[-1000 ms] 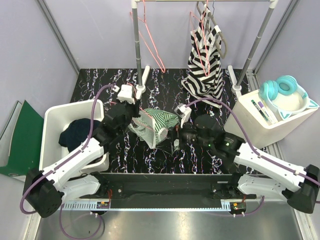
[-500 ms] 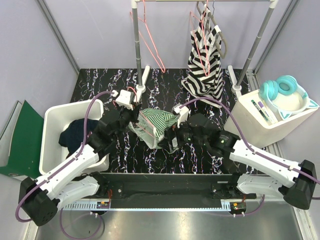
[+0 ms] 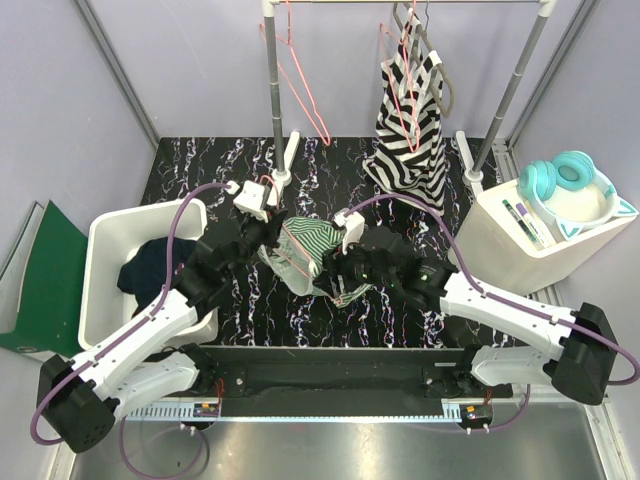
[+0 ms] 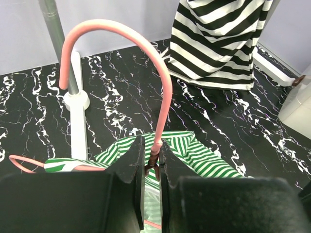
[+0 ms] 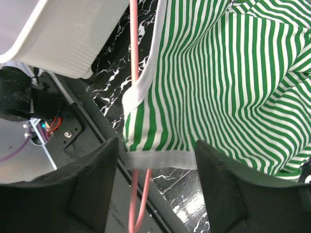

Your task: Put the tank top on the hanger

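The tank top (image 3: pixel 312 252), green-and-white striped, is draped partly over a salmon-pink hanger (image 3: pixel 285 262) above the middle of the marbled table. My left gripper (image 3: pixel 262 214) is shut on the hanger's neck (image 4: pixel 156 160) just below its hook (image 4: pixel 121 28), and the tank top (image 4: pixel 199 153) hangs under it. My right gripper (image 3: pixel 342 272) is at the tank top's right lower side. In the right wrist view it (image 5: pixel 156 180) is open, with the tank top's white-trimmed edge (image 5: pixel 155 158) between the fingers (image 5: pixel 92 189) and the hanger wire (image 5: pixel 133 73) running down beside it.
A white bin (image 3: pixel 105 235) holding a dark navy garment (image 3: pixel 150 265) stands at the left. A clothes rack at the back carries pink hangers (image 3: pixel 300 85) and a black-and-white striped garment (image 3: pixel 412 120). A white box (image 3: pixel 520 250) with teal headphones (image 3: pixel 565 180) is at the right.
My right gripper has moved down at the tank top's edge. My left gripper has shifted slightly right with the hanger, and the garment has bunched a little.
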Tool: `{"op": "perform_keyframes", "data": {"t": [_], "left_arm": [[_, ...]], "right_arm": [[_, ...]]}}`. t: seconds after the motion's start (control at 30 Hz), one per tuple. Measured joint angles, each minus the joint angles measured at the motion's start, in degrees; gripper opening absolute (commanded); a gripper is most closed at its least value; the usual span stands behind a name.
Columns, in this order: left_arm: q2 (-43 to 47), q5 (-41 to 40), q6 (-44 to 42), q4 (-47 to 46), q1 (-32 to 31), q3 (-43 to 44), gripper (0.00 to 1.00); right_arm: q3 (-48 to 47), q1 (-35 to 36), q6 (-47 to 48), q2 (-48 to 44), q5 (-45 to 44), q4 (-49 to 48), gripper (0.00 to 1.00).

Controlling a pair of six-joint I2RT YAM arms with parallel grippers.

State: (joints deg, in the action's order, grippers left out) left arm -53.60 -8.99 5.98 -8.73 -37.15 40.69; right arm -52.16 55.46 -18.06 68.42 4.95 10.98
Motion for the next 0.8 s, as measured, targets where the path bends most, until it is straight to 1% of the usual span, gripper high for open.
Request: {"op": "perform_keyframes", "data": {"t": [0.07, 0.1, 0.17, 0.2, 0.27, 0.3, 0.33, 0.37, 0.4, 0.43, 0.47, 0.5, 0.53, 0.67, 0.8], "left_arm": [[-0.1, 0.4, 0.0, 0.0, 0.0, 0.0, 0.0], [-0.1, 0.7, 0.0, 0.0, 0.0, 0.0, 0.0], [-0.3, 1.3, 0.0, 0.0, 0.0, 0.0, 0.0], [-0.4, 1.5, 0.1, 0.0, 0.0, 0.0, 0.0], [-0.7, 1.8, 0.2, 0.0, 0.0, 0.0, 0.01], [-0.8, 1.8, 0.3, -0.1, 0.0, 0.0, 0.09], [-0.9, 1.8, 0.4, -0.2, 0.1, 0.0, 0.21], [-1.0, 1.9, 0.5, -0.2, 0.1, 0.0, 0.53], [-1.0, 1.9, 0.7, -0.2, 0.1, 0.0, 0.65], [-1.0, 2.2, 0.7, -0.1, 0.1, 0.0, 0.74], [-1.0, 2.6, 1.1, 0.1, 0.1, 0.1, 0.89], [-1.0, 2.9, 1.5, 0.2, 0.1, 0.3, 0.95], [-1.0, 3.2, 1.7, 0.7, 0.1, 0.6, 0.99], [-1.0, 3.2, 3.3, 4.3, 0.0, 3.3, 0.99], [-1.3, 3.1, 6.0, 10.8, 0.0, 9.1, 0.99]], "right_arm": [[0.0, 0.0, 0.3, 1.0, -0.4, -0.6, 0.48], [0.0, 0.0, 0.3, 1.4, -0.6, -0.7, 0.34], [0.0, 0.0, 0.5, 2.1, -1.0, -1.0, 0.23], [0.0, 0.0, 0.5, 2.2, -1.1, -1.2, 0.12], [0.1, 0.1, 0.4, 2.3, -1.4, -1.7, 0.02], [0.1, 0.1, 0.4, 2.3, -1.4, -1.8, 0.0], [0.2, 0.1, 0.4, 2.3, -1.6, -1.9, 0.0], [0.4, 0.2, 0.3, 2.2, -1.8, -2.2, 0.0], [0.6, 0.3, 0.3, 2.2, -2.3, -2.2, 0.0], [0.8, 0.4, 0.2, 2.0, -2.7, -2.3, 0.0], [1.4, 0.4, 0.0, 1.7, -3.9, -2.5, 0.0], [1.7, 0.3, -0.2, 1.4, -4.6, -2.3, 0.0], [2.3, 0.3, -0.4, 0.9, -5.7, -2.1, 0.0], [3.8, 0.3, -1.1, -1.9, -9.1, -0.7, 0.0], [4.5, 0.3, -1.4, -4.9, -12.8, 1.3, 0.0]]}}
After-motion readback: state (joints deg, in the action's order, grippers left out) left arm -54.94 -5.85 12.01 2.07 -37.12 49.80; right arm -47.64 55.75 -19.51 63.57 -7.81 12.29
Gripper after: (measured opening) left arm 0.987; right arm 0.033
